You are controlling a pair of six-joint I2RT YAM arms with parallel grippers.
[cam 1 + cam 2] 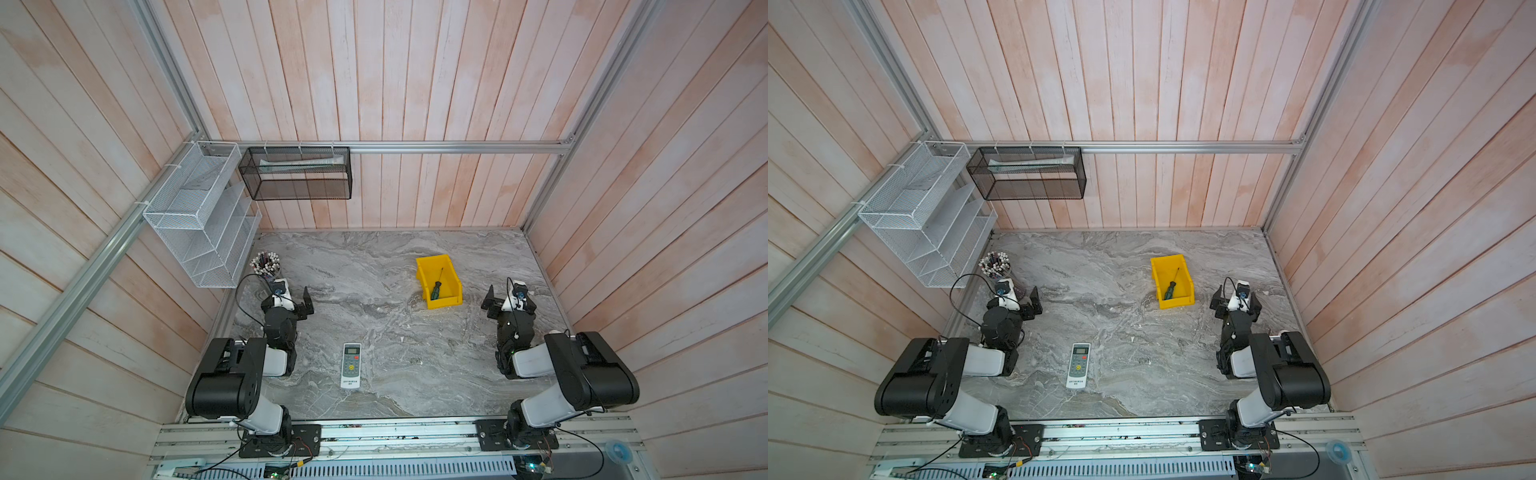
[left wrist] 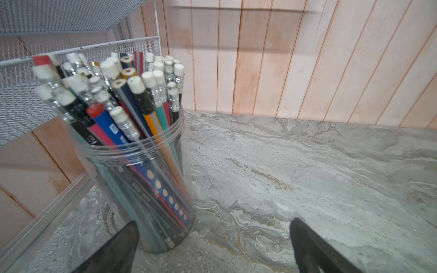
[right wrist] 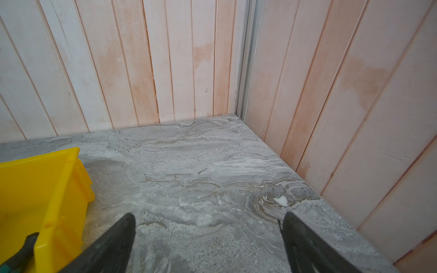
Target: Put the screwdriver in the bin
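Observation:
The yellow bin (image 1: 445, 302) (image 1: 1177, 302) stands on the marble table, right of centre. The screwdriver (image 1: 436, 290) (image 1: 1170, 288) lies inside it, dark handle toward the lowered front lip and shaft pointing to the back. In the right wrist view the bin's side wall (image 3: 59, 189) shows, with the handle end (image 3: 21, 253) inside. My right gripper (image 1: 510, 297) (image 1: 1236, 300) (image 3: 208, 214) is open and empty over bare table, to the right of the bin. My left gripper (image 1: 289, 296) (image 1: 1015, 297) (image 2: 214, 222) is open and empty at the far left.
A clear jar of pencils (image 1: 265, 266) (image 2: 142, 165) stands just ahead of the left gripper. A white remote (image 1: 351, 365) lies near the front. A white wire rack (image 1: 199, 224) and a black mesh basket (image 1: 297, 172) hang on the walls. Wood walls enclose three sides.

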